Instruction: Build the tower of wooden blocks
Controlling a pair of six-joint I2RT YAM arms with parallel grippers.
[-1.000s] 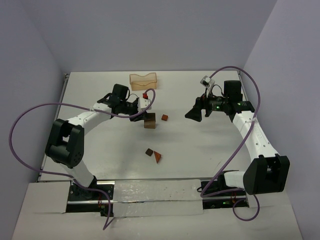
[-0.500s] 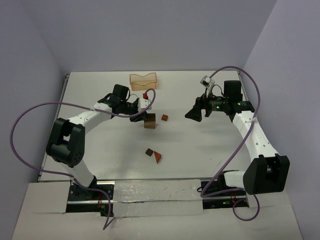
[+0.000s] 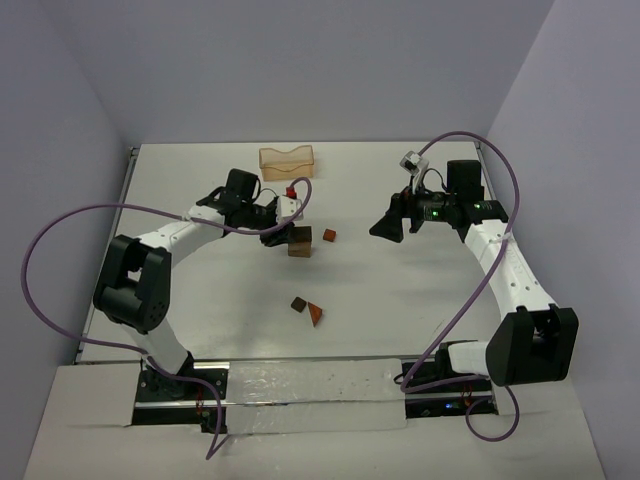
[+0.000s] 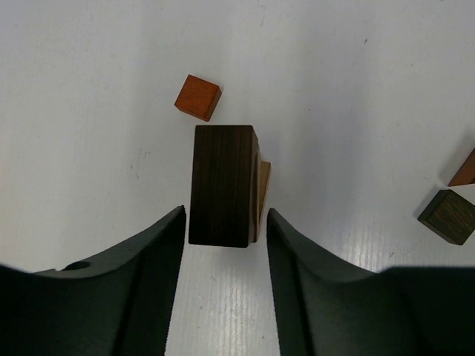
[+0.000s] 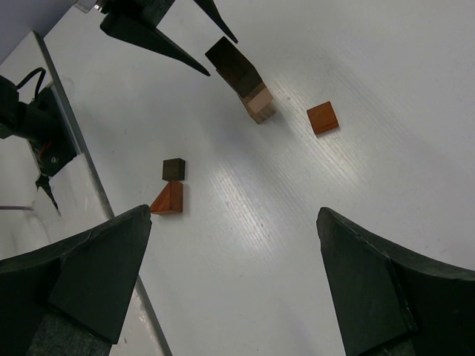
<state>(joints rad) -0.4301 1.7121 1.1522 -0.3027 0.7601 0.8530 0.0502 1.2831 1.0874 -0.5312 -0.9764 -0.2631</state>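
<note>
Wood block tower (image 4: 223, 185): two high, dark over tan.
Left end effector (image 4: 224, 222): spread, flanking it, untouching.
Right end effector (image 5: 234, 215): spread, empty.

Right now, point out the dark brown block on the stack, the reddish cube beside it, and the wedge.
dark brown block (image 4: 223, 185): left wrist view, middle of its top face.
reddish-brown cube (image 4: 198, 97): left wrist view, top face.
reddish-brown wedge (image 5: 171, 202): right wrist view, its visible face.

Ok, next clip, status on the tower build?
Both open: left fingers astride dark block, gaps each side; right fingers empty, off aside. Stack: dark block on tan block. Loose: orange cube, dark cube, wedge; nothing obstructing.
</note>
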